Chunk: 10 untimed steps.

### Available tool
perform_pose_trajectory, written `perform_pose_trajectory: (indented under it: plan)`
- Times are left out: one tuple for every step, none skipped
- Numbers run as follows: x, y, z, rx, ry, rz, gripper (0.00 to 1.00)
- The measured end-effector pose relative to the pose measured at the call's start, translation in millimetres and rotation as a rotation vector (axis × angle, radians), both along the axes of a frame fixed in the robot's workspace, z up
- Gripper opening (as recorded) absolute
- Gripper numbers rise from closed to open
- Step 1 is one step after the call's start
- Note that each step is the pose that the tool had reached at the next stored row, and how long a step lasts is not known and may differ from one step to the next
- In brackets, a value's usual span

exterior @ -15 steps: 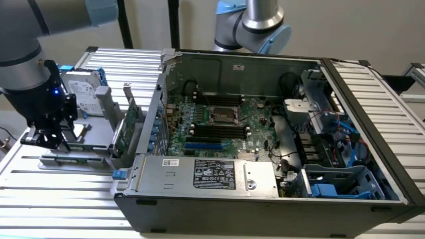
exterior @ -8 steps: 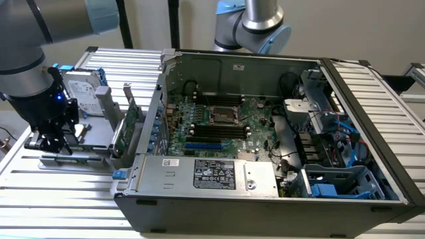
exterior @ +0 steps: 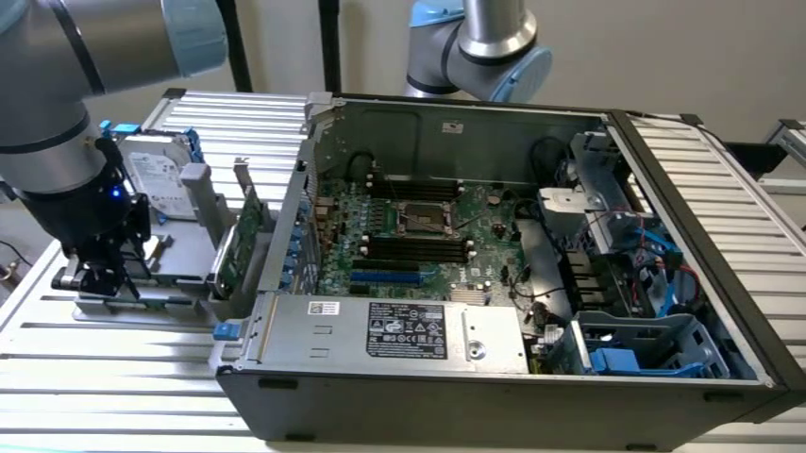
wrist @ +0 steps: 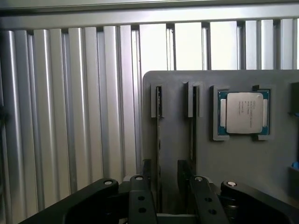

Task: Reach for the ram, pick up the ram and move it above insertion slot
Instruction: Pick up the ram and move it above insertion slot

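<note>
Grey holder (wrist: 243,158) is keeping the ram (wrist: 159,135) standing on edge in its slot, ready for a grab. The gripper (wrist: 164,169) is hovering over that holder, fingers (wrist: 146,170) spread open, straddling the stick without clamping it yet.

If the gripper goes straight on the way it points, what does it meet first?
Probably the thin ram stick, standing edge-on in the flat grey holder plate, lined up between the open gripper's fingers; how far off is unclear.
</note>
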State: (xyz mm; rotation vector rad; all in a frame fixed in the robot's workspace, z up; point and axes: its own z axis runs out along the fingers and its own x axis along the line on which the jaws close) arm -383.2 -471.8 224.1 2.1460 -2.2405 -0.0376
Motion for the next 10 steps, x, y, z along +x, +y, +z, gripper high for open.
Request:
perform_pose_trajectory:
  plan:
    - [-0.1,-0.2,-0.4,-0.0002,0.0003,0.002,0.36]
    - [-0.2,-0.6,-0.8,-0.0004,0.0007,0.004,0.36]
    - [-0.3,-1.0,-1.3,-0.0005,0.0008,0.005,0.36]
    - [-0.5,-1.4,-2.0,-0.0005,0.0009,0.006,0.36]
    - [-0.6,-1.9,-2.7,-0.0007,0.0011,0.007,0.36]
    - [-0.7,-2.3,-3.4,-0.0007,0.0011,0.007,0.36]
    - [-0.8,-2.6,-4.4,-0.0006,0.0012,0.008,0.36]
    - [-0.9,-2.9,-5.3,-0.0007,0.0014,0.008,0.36]
    - [-0.9,-3.1,-6.4,-0.0007,0.0015,0.009,0.36]
    - [-0.9,-3.1,-7.4,-0.0008,0.0016,0.009,0.36]
